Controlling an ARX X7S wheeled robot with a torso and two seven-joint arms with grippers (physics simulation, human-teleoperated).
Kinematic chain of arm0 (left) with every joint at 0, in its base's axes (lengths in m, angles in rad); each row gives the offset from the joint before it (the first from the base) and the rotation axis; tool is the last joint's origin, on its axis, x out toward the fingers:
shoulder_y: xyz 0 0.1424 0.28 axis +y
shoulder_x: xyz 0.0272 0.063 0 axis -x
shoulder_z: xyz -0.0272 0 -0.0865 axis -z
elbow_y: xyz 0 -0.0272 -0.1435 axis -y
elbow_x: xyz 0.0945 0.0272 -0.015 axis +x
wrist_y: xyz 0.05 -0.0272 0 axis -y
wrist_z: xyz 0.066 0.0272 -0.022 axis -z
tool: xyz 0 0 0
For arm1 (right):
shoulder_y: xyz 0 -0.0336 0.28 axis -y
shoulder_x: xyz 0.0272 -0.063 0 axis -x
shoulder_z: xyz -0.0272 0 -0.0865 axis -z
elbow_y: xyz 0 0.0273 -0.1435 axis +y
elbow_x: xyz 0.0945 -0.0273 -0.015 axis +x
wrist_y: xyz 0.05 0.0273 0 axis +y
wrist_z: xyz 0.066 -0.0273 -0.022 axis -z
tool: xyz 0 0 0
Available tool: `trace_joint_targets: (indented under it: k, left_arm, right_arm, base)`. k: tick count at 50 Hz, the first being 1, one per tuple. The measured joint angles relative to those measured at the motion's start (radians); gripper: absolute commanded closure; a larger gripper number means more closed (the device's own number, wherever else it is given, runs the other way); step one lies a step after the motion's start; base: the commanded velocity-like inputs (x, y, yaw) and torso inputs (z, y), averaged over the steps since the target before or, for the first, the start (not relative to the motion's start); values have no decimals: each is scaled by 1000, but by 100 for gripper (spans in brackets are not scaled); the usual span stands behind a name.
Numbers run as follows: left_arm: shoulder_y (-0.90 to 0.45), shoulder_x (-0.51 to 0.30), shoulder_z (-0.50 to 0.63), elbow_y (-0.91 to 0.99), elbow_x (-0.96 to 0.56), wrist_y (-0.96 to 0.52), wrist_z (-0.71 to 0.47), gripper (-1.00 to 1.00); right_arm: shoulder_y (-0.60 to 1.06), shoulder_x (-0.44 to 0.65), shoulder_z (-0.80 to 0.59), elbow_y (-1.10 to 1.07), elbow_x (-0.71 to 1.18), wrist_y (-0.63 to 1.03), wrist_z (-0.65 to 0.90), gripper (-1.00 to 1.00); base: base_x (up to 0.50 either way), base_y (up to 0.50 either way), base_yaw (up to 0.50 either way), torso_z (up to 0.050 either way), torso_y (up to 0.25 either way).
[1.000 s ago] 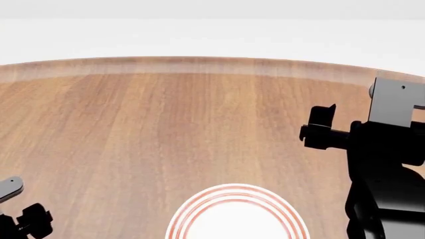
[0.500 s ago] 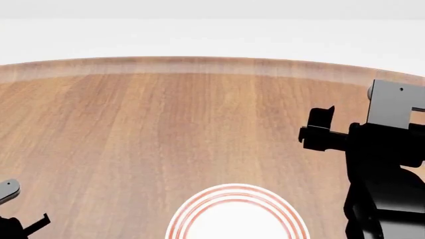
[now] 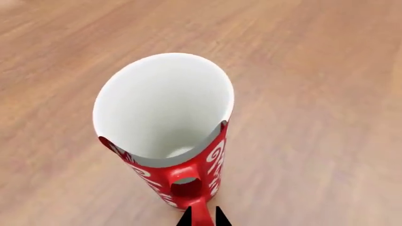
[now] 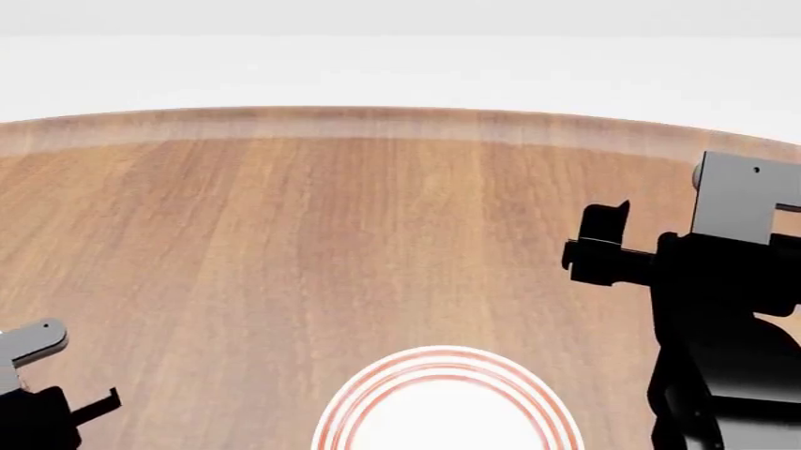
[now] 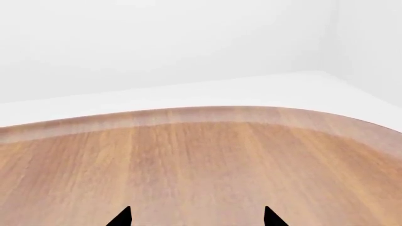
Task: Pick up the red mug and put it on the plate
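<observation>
While the left wrist view fills with the red mug [image 3: 172, 136], we note its handle sits between the left gripper [image 3: 203, 217] tips, jaws narrow and closed on it, the mug tilted above the wooden desk [image 3: 326, 70]. At the bottom centre of the head view lies the plate [image 4: 445, 405], no mug on it. We log the right gripper [image 5: 196, 217] with jaws wide, holding nothing.

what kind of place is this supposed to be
Probably a bare simulated tabletop test scene, not a real room: a round wooden table against blank white surroundings, holding only tableware, a red-ringed plate and a red mug whose handle sits between the left tool tips.
</observation>
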Motion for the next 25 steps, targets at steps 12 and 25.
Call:
trace_joint_targets:
  k: [12, 25]
  left_arm:
    - [74, -4, 110, 329, -21, -213, 153, 100]
    - [110, -18, 239, 577, -38, -392, 277, 100]
  right_arm:
    - [-2, 2, 0, 0, 4, 0, 2, -100]
    - [0, -1, -6, 23, 5, -17, -1, -100]
  base:
    - [0, 0, 0, 0, 0]
    - [0, 0, 0, 0, 0]
